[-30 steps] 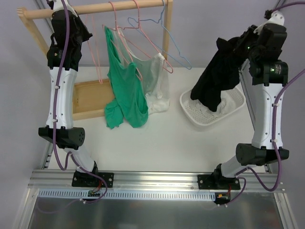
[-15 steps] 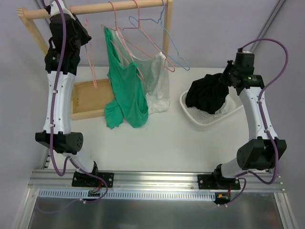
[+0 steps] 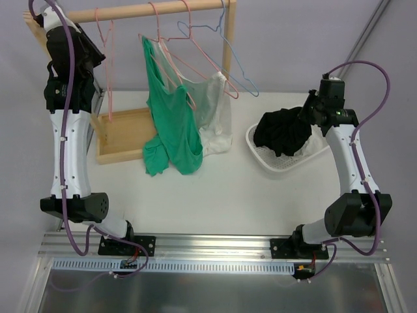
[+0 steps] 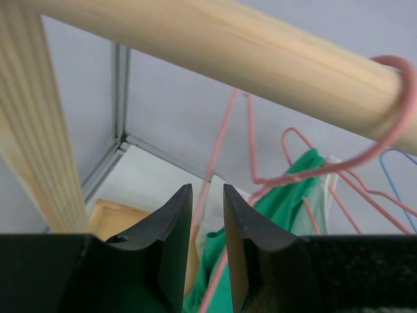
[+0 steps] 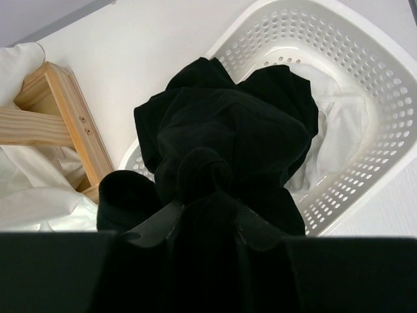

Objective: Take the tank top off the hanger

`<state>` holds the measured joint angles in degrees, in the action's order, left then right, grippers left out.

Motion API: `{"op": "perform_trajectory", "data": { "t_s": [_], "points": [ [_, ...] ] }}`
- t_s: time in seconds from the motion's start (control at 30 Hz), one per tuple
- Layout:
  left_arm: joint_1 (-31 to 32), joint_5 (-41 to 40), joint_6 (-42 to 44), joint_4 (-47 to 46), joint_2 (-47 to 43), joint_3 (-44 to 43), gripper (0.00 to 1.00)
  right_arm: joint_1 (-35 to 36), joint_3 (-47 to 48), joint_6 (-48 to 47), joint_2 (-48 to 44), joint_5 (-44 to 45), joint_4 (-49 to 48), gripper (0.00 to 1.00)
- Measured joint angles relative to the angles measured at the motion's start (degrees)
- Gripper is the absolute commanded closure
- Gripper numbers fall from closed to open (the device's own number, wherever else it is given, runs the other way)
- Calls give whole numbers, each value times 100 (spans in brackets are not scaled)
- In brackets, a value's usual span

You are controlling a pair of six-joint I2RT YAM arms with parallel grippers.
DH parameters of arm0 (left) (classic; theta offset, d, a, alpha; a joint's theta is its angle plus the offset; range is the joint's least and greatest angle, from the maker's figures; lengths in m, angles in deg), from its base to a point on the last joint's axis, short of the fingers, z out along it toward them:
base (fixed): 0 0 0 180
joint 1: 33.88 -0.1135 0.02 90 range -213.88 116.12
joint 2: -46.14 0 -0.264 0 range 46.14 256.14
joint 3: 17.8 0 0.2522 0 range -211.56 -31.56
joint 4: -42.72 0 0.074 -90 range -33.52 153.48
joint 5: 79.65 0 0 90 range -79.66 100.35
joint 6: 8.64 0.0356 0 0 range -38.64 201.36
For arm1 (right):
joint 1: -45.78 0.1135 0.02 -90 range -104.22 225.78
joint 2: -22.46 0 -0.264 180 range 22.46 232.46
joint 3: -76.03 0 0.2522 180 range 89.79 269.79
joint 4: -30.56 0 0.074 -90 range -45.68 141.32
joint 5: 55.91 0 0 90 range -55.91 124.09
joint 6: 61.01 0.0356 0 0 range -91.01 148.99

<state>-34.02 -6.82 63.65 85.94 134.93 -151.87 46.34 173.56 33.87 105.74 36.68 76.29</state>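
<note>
Black tank top (image 3: pixel 283 134) is off the hanger, bunched and clamped in the right jaws, hanging below them over the white basket (image 3: pixel 260 156). Left jaws stand narrowly apart, bare pink hanger (image 4: pixel 405 114) wire loose beyond them. Remaining, I'd say: release into the basket.

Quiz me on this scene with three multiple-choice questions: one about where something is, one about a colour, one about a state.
1. Where is the black top?
A) on the rod
B) over the basket
C) flat on the table

2. What colour is the top hanging next to the white top?
A) red
B) blue
C) green

3. The right gripper is:
A) shut on the black top
B) open and empty
C) gripping a hanger

Answers:
1 B, it hangs from the gripper over the basket.
2 C, the green top overlaps the white one.
3 A, black cloth bunches between its fingers.
</note>
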Motion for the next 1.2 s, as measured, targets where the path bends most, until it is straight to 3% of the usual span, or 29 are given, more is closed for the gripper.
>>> {"op": "perform_trajectory", "data": {
  "t_s": [0.17, 0.3, 0.33, 0.4, 0.63, 0.93, 1.2],
  "points": [
    [-273, -50, 31, 0, 0, 81, 71, 0, -22, -22, 0, -4, -7, 69],
    [-374, -39, 22, -2, -4, 81, 58, 0, -22, -24, 0, -13, -7, 31],
    [-391, -26, 13, -2, -13, 81, 49, 0, -22, -35, 0, -17, -11, 29],
    [-407, 17, -22, 0, -46, 81, 44, 0, -22, -55, 0, -22, -22, 26],
    [-339, 487, -74, 2, -439, 59, 34, 0, -22, -63, 0, -4, -28, 20],
    [1602, 459, 837, -98, -310, -960, 26, 7, -22, -63, -2, 203, 109, 19],
    [1779, 313, 1123, -136, 310, -1086, 19, 37, -24, -39, -164, 262, 146, 19]
  ]
}}
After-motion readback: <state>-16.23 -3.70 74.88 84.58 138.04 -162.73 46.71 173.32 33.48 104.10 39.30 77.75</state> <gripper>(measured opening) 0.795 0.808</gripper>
